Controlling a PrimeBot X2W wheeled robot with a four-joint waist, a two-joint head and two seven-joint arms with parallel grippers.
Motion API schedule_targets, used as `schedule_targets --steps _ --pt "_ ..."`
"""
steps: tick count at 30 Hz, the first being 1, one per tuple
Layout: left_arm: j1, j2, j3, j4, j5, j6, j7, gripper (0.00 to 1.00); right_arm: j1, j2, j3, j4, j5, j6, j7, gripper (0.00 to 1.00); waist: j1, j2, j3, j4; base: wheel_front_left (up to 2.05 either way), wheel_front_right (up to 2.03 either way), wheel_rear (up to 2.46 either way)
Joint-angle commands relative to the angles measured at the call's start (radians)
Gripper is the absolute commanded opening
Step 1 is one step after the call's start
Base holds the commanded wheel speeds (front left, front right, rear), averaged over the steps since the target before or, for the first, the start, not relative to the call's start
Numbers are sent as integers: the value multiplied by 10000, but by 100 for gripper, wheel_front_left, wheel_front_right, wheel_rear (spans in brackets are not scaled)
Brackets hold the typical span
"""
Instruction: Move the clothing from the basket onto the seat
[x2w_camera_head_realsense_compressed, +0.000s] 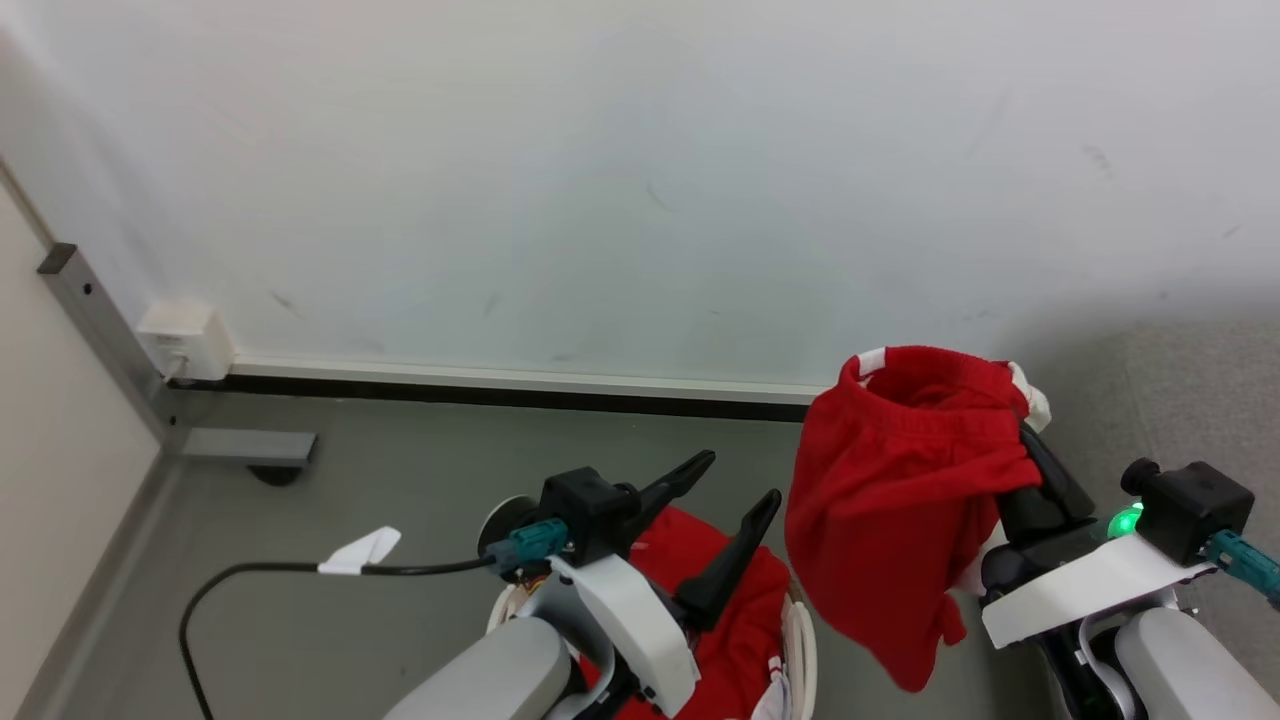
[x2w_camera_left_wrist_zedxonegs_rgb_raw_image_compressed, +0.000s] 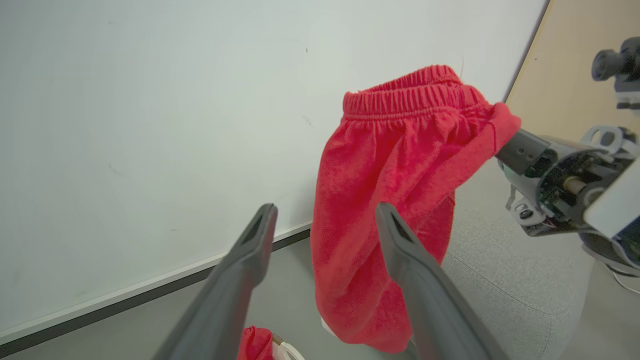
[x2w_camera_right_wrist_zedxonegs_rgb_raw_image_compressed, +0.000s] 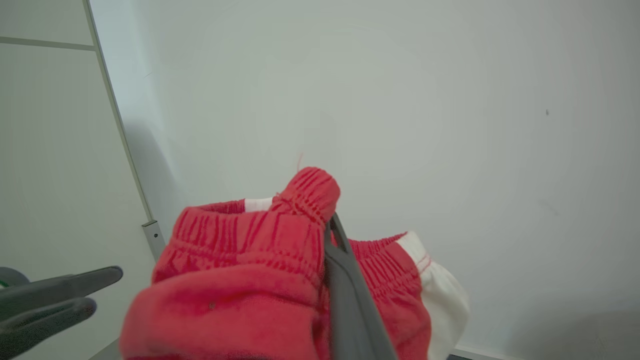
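My right gripper is shut on the waistband of red shorts with white trim, held up in the air. The cloth hangs over its fingers, and one dark finger shows beside the bunched waistband. My left gripper is open with nothing in it, above the basket. More red clothing lies in that basket. In the left wrist view the shorts hang just beyond the spread fingers. The light grey seat lies below and to the right of them.
A pale wall with a dark baseboard closes off the far side. A white outlet box and a grey metal post stand at the left. A black cable with a white tag runs across the grey floor.
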Motion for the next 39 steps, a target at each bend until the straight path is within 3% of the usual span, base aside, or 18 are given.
schedule_targets --steps 1,24,39 --pt "109 92 27 -55 34 56 -76 100 82 -110 -97 -106 -59 -21 8 0 -1 -1 52 -279 0 0 0" --pt "417 325 253 -548 1048 26 -598 100 680 -561 -1067 -1631 411 -22 8 0 -1 -1 548 -3523 0 0 0" --pt "474 187 734 -637 1687 -217 -599 100 695 -411 -1632 -2005 278 -22 7 0 -1 -1 1046 -4136 0 0 0"
